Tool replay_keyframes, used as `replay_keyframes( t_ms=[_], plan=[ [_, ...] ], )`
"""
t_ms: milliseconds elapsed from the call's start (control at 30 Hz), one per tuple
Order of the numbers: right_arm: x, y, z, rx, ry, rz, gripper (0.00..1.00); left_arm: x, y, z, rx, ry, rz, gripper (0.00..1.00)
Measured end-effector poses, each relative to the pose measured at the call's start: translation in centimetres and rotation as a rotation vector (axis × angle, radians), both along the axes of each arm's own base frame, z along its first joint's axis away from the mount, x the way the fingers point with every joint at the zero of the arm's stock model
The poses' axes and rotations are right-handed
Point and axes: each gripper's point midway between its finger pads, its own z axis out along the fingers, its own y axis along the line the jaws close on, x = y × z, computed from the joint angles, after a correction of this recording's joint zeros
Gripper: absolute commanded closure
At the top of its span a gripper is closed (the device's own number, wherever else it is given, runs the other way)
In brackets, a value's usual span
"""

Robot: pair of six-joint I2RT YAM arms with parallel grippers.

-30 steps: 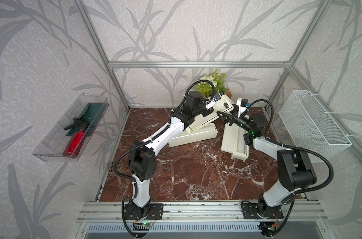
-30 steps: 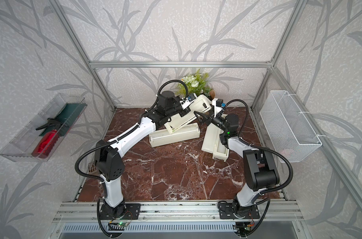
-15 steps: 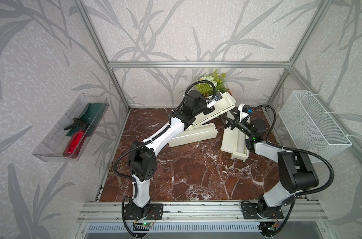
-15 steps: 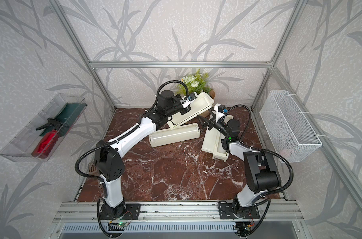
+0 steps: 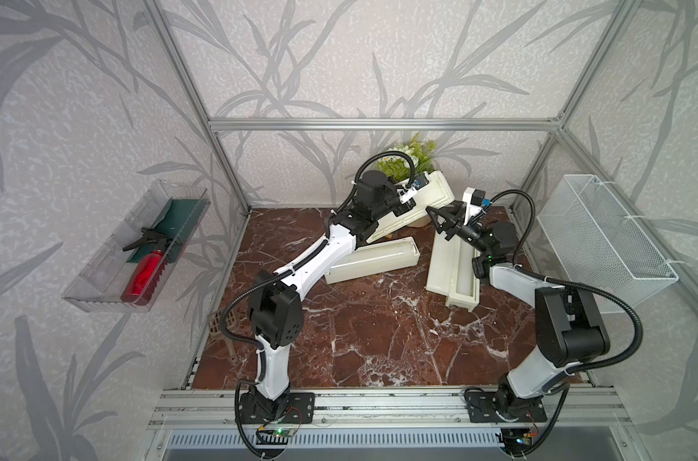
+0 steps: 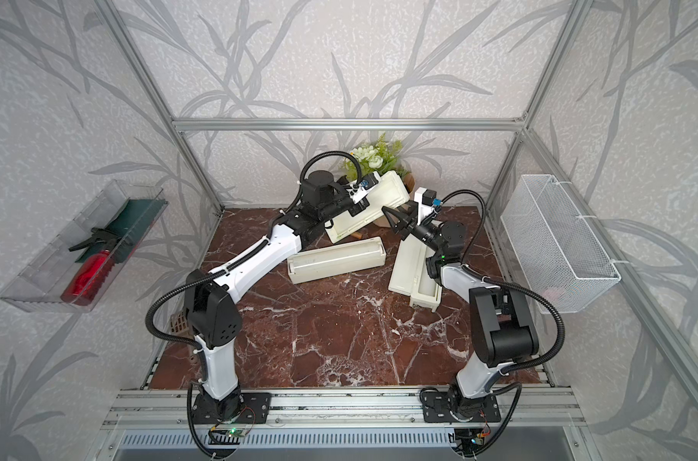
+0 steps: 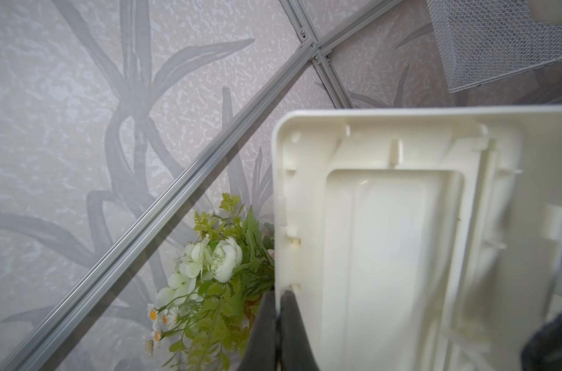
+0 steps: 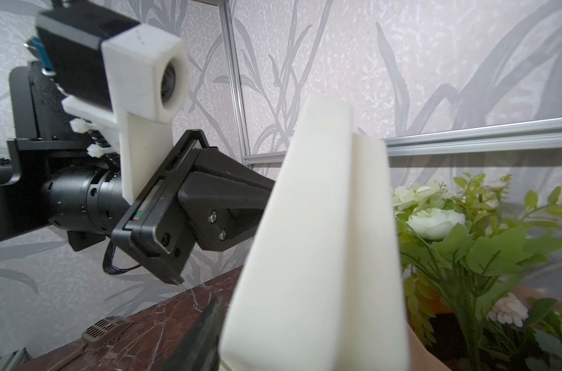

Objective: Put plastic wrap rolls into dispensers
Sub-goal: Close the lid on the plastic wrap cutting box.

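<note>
Left gripper [image 7: 276, 297] apparently on lid edge [image 7: 277, 199]

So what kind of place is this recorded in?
Likely a staged robot test booth: aluminium frame with wallpapered panels, marble-look tabletop, left arm and right arm bolted to a front rail.

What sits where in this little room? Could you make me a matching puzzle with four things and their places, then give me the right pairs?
Things:
1. red spray bottle
2. wire mesh basket
3. flowers
4. raised dispenser lid

Places:
A. pinched at its edge by the left end effector
B. at the back of the table
C. hanging on the right-hand wall
D. lying in the clear tray on the left-hand wall

Pairs: 1-D, 2-C, 3-B, 4-A
</note>
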Motion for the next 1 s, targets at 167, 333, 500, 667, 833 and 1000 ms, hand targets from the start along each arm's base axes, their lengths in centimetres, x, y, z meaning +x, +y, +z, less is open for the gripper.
replay_keyframes(
  t_ms=[167,333,500,667,833,1000],
  plan=[
    [0.7,-0.3,-0.1,0.019,0.022,-0.022,0.64,0.3,0.0,-0.2,-0.011,0.011,0.004,1.00],
    [1.0,0.0,-0.2,0.008,0.015,-0.052,0.70,0.4,0.2,-0.1,-0.022,0.014,0.018,0.82],
    [1.4,1.1,-1.5,-0.040,0.037,-0.078,0.73,1.0,0.9,-0.2,-0.043,0.045,0.047,0.43],
    [1.3,2.0,-1.6,-0.074,0.024,-0.113,0.77,2.2,3.2,-0.3,-0.077,0.131,0.095,0.30],
    [1.0,3.5,-1.0,-0.118,-0.030,-0.144,0.78,2.9,6.2,-1.2,-0.124,0.228,0.156,0.26],
    [0.7,5.6,-1.0,-0.217,-0.088,-0.159,0.79,2.9,10.1,-2.6,-0.178,0.339,0.234,0.24]
  ],
)
